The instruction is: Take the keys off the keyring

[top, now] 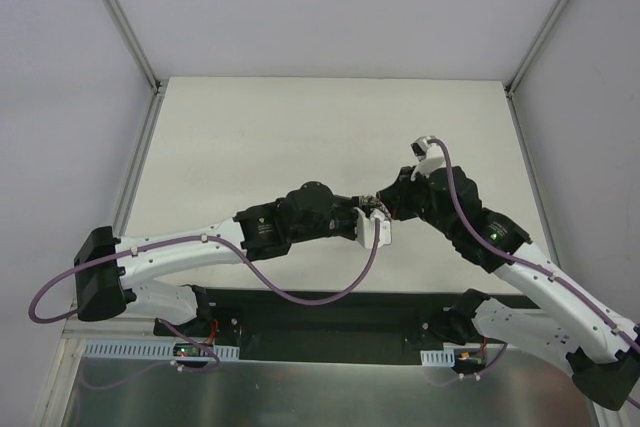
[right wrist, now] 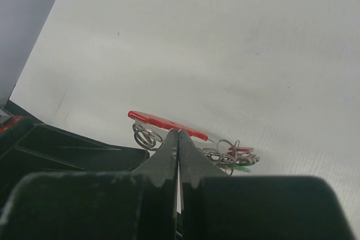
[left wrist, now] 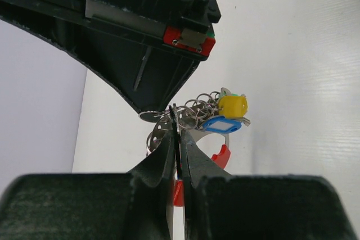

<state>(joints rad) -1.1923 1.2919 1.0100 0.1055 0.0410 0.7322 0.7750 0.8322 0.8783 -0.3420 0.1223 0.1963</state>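
**Both tools shut, tips meeting at the key bunch**

Closest to the left wrist camera, the left tool has its two fingers pressed flat together, with only a hairline seam between them. Its tip reaches into a tangle of silvery rings at the near edge of the keys. Whether it pinches one of the rings cannot be told.

Just beyond the rings sit a yellow head and a blue head, touching each other. A red one shows low beside the fingers.

The right tool is likewise closed, finger against finger. Its tip lies against a long red head, with more rings and a sliver of green just to its right. Its grip is also unclear.

From above, both arms reach inward over the white table. Their tips meet near its middle, towards the near edge, and the keys are hidden between them.
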